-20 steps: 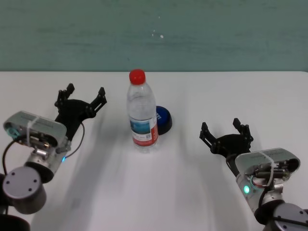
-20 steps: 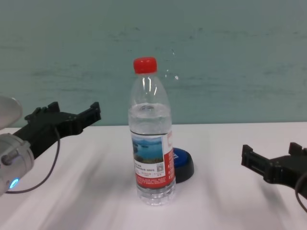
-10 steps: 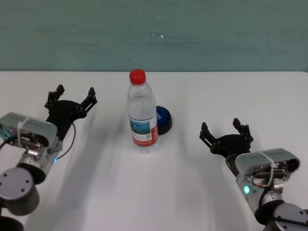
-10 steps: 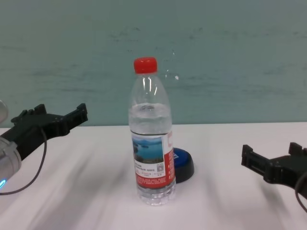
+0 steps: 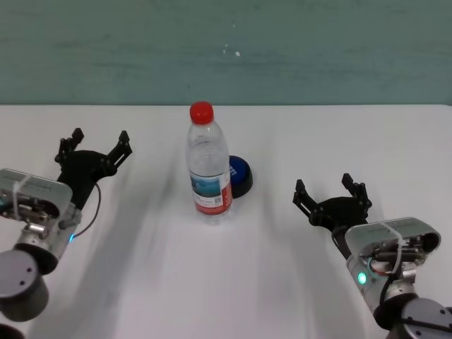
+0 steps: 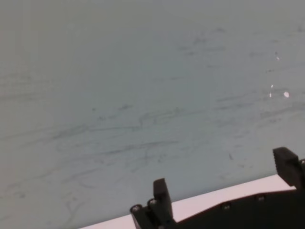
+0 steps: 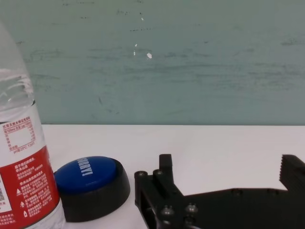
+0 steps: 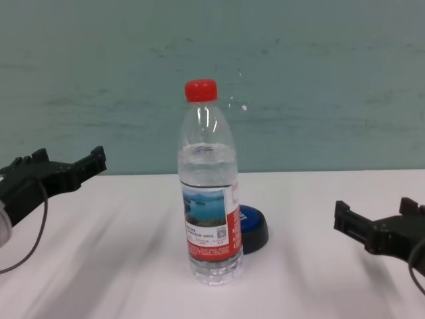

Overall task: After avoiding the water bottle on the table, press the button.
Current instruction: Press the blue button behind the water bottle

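Over the last second, pulled back: left gripper (image 5: 94, 147) slid further left and away from the water bottle (image 5: 210, 169), ended up well apart from it, out toward the left side of the table (image 5: 233, 268). Went from hovering left of the bottle to hanging a little further off to the side. Looked like a retreat or a wide detour, so nowhere closer to the press. Probably meant the left arm wasn't going to be the one doing it, but just a guess.

Left pincer: spread wide, nothing between the fingers, touching nothing. Left wrist view showed only wall and a sliver of table edge past the fingertips, no bottle or button in sight.

Right gripper (image 5: 331, 194) hadn't budged at all. Parked at the right, nearer than the bottle, also spread wide and empty, clear of everything.

Bottle stood upright about mid-table, red cap on. Button (image 5: 239, 174) sat just behind it and a bit to the right, partly hidden by the bottle from the head view; touching or not, couldn't tell. From the right wrist view, button (image 7: 90, 186) was in plain sight beside the bottle, so seemed like the cleaner approach was from the right side.
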Controlling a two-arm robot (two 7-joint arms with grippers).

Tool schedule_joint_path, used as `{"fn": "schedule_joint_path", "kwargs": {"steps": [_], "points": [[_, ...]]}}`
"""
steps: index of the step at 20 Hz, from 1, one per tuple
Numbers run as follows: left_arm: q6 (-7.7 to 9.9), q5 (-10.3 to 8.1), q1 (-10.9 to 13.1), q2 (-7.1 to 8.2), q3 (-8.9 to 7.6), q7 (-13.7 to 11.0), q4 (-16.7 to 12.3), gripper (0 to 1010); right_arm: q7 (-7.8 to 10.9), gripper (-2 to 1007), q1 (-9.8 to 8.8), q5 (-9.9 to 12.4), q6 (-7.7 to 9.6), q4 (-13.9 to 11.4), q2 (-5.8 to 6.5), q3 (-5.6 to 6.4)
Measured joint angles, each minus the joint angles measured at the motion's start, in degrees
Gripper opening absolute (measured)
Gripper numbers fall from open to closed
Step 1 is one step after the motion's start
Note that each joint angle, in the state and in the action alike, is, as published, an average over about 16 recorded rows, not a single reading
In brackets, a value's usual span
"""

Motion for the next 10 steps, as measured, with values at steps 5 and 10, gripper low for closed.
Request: {"fn": "schedule_joint_path", "kwargs": {"steps": [5,10], "points": [[0.25,-0.89,1.59,0.70,-0.68,-0.78,-1.78,1010,0.00,1004,0.00,0.00,0.00,0.00,0.00,0.00],[0.45,-1.93,3.58,1.54,-1.31,-1.65,-4.01,1010,0.00,1004,0.00,0.00,0.00,0.00,0.00,0.00]]}}
